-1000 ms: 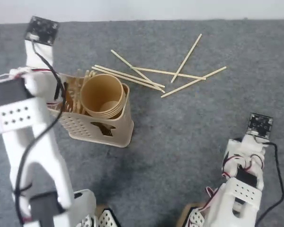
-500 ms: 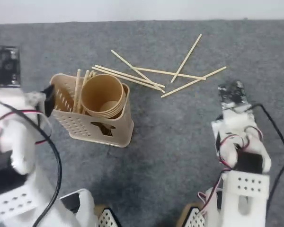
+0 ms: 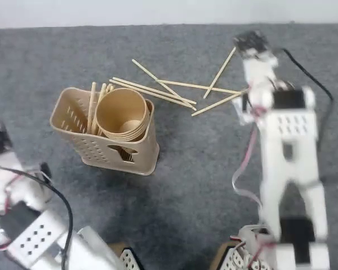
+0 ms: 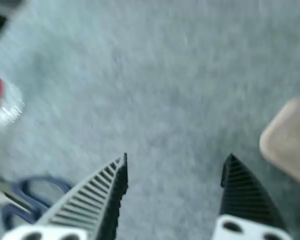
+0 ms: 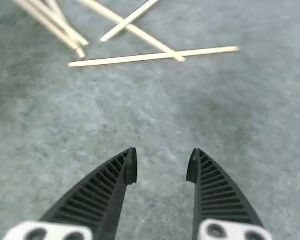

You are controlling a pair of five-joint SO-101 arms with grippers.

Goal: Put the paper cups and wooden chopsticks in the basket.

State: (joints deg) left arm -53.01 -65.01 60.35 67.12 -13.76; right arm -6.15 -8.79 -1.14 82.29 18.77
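Nearest the robot bases, the left end effector point(image 4: 175, 167) hangs over bare grey tabletop point(image 3: 203, 163) with its jaws spread wide and nothing between them. A corner of the basket point(image 3: 110, 151) sits just beside one jaw tip.

Farther in, the basket stands upright. It holds the stacked paper cups point(image 3: 122, 112), mouths up, and a few chopsticks point(image 3: 93, 104) leaning against its wall.

Beyond the basket, the loose chopsticks point(image 3: 154, 91) lie flat on the tabletop in a crossed scatter. Most have their long axes running across the tabletop from the basket's side toward the right arm, and one angles away to the far edge.

The right arm reaches out over the end of that scatter, so it is plainly the nearer arm. The right end effector point(image 5: 162, 167) is open and empty, with the sticks lying ahead of its tips and not touching them. The nearest stick point(image 5: 155, 56) lies crosswise to the way the end effector points. Its long axis runs almost along the line from one jaw tip to the other. A pinch across it would probably need a wrist turn as well as a forward reach.
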